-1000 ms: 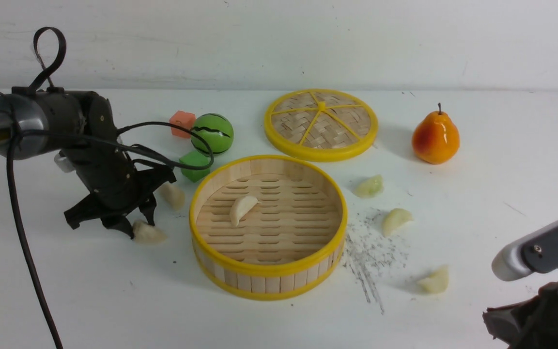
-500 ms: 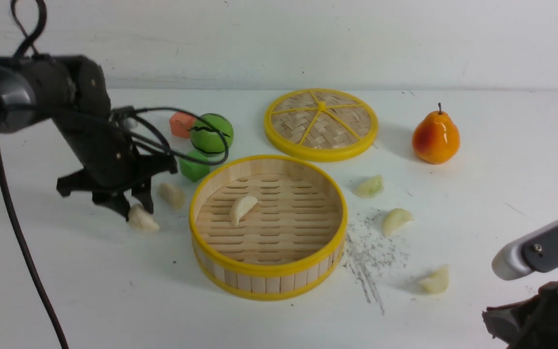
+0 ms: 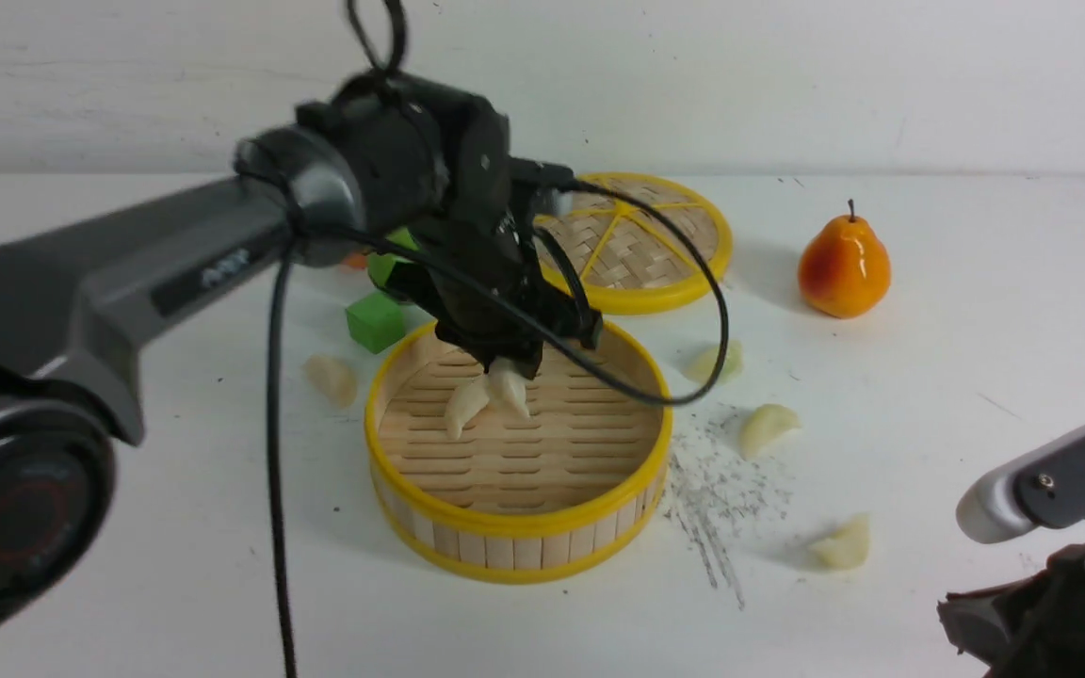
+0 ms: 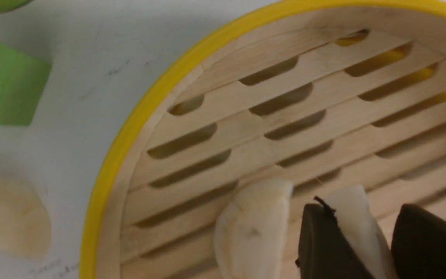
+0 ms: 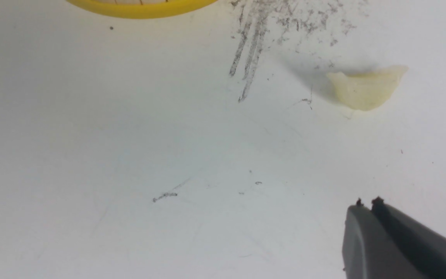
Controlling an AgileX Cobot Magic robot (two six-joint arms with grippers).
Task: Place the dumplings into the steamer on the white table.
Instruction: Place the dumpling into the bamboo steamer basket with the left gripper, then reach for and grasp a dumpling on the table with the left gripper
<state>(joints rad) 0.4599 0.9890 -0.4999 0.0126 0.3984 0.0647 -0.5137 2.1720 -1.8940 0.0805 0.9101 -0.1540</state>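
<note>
The steamer (image 3: 514,523) stands mid-table on the white table (image 3: 175,527). My left gripper (image 3: 508,372) hangs just above its slatted floor, shut on a pale dumpling (image 3: 512,394) that points down. Beside that one, another dumpling (image 3: 461,407) lies on the floor. The left wrist view shows the held dumpling (image 4: 356,217) between the dark fingers (image 4: 319,240), the lying dumpling (image 4: 254,232) and the yellow rim (image 4: 130,128). One dumpling (image 3: 333,379) lies left of the steamer; to its right lie three (image 3: 717,361) (image 3: 769,426) (image 3: 844,544). My right gripper (image 5: 367,203) is shut and empty, near the front-right dumpling (image 5: 366,89).
A woven lid (image 3: 641,254) lies behind the steamer, with an orange pear (image 3: 844,268) to its right. A green cube (image 3: 375,320) sits at the steamer's back left. Dark scratch marks (image 3: 721,480) spread right of the steamer.
My left gripper has lifted a dumpling from the table left of the steamer and carried it right, over the steamer's floor. The right arm has not moved.
</note>
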